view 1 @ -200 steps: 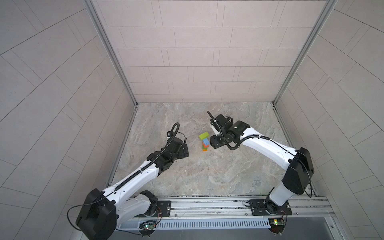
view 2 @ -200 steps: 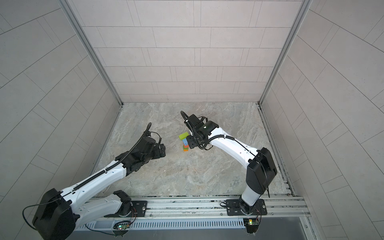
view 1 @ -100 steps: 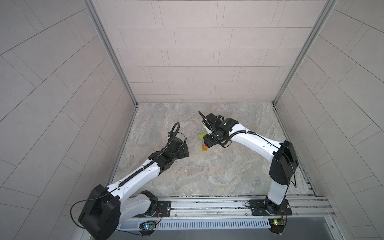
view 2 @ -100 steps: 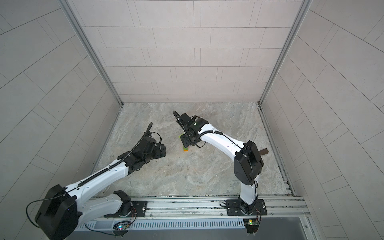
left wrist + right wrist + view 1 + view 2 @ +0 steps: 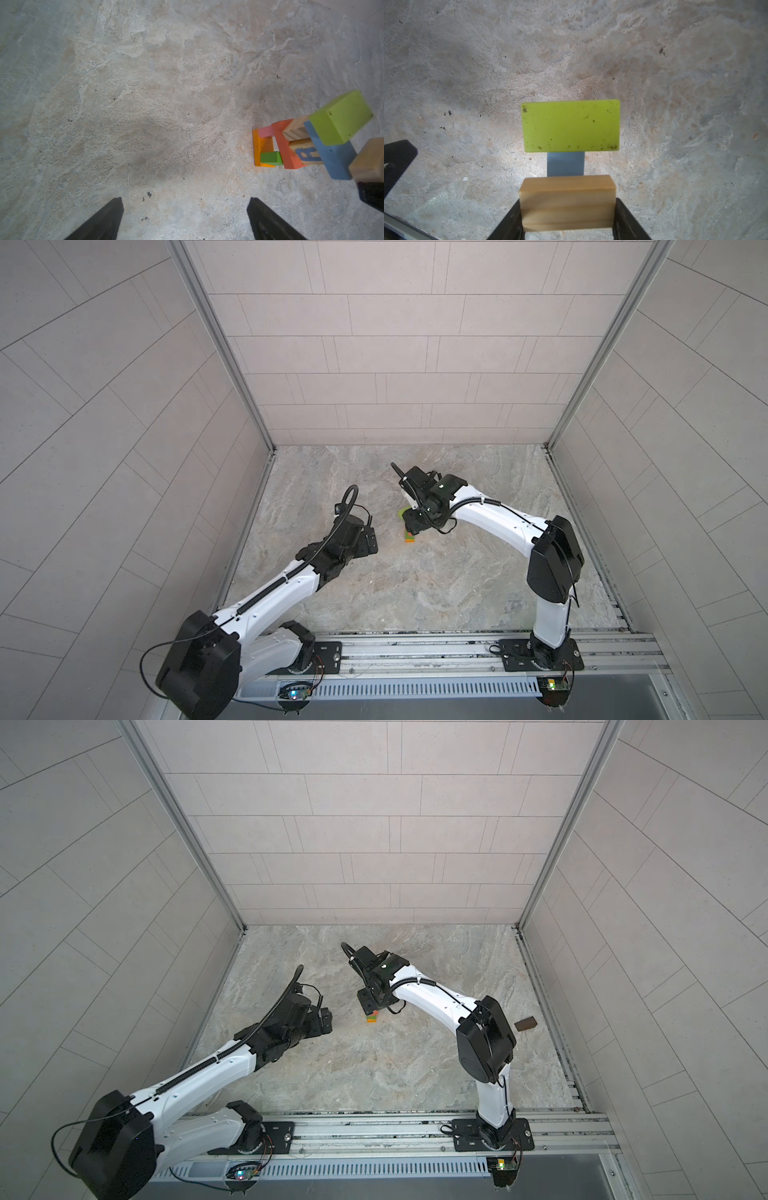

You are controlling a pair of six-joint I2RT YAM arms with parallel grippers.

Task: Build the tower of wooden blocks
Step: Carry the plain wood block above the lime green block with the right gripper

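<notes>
While left end effector (image 5: 186, 202) gapes wide, right end effector (image 5: 568, 216) grips tan block (image 5: 568, 197); lettered cube (image 5: 307, 154) reads "R".

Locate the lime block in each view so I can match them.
In a top view: lime block, a sliver left of the right end effector.
In a top view: hidden under that end effector.
Left wrist: near the right edge.
Right wrist: centre.
Landmark: orange base, absent from right wrist.
</notes>
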